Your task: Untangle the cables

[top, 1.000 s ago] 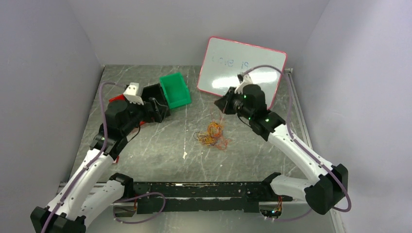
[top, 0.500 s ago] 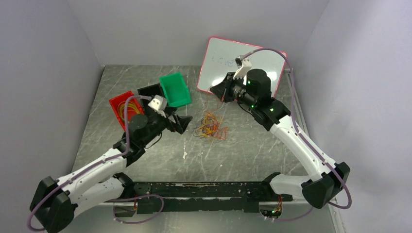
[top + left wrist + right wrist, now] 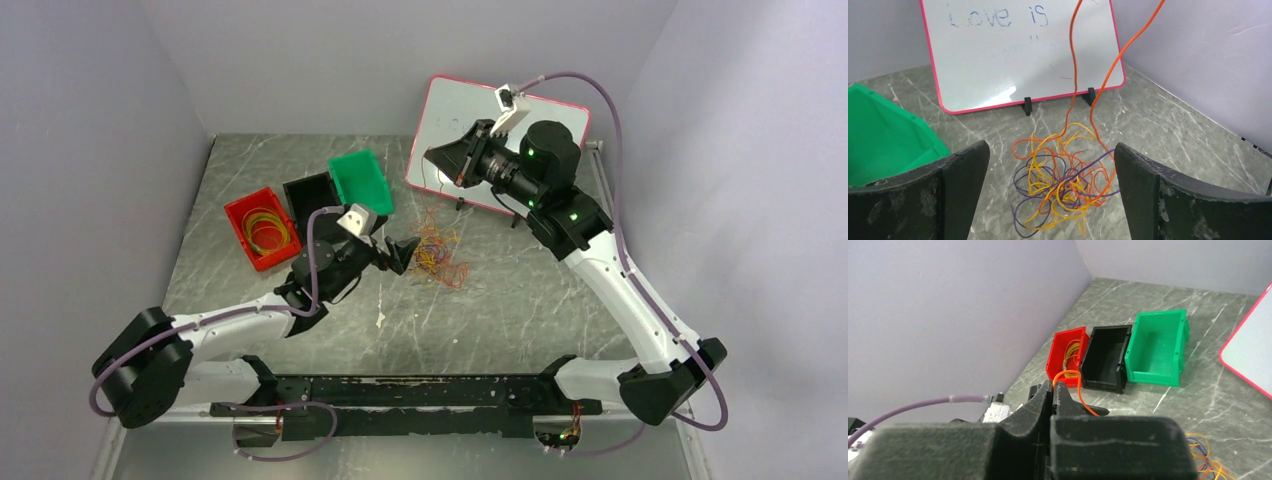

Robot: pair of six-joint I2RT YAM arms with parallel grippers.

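Cables (image 3: 1063, 192) lie heaped on the tabletop (image 3: 1158, 125) just ahead of my spread left fingers (image 3: 960, 190), a knot of orange, yellow and purple loops. My right fingers (image 3: 1040, 405), high above, pinch one orange strand (image 3: 1074, 65) that rises from the heap.

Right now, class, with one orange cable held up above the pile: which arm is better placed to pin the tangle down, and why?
Left, probably. The left pincer is open with the tangle close in front of it; the right pincer is shut on the orange cable, held high.
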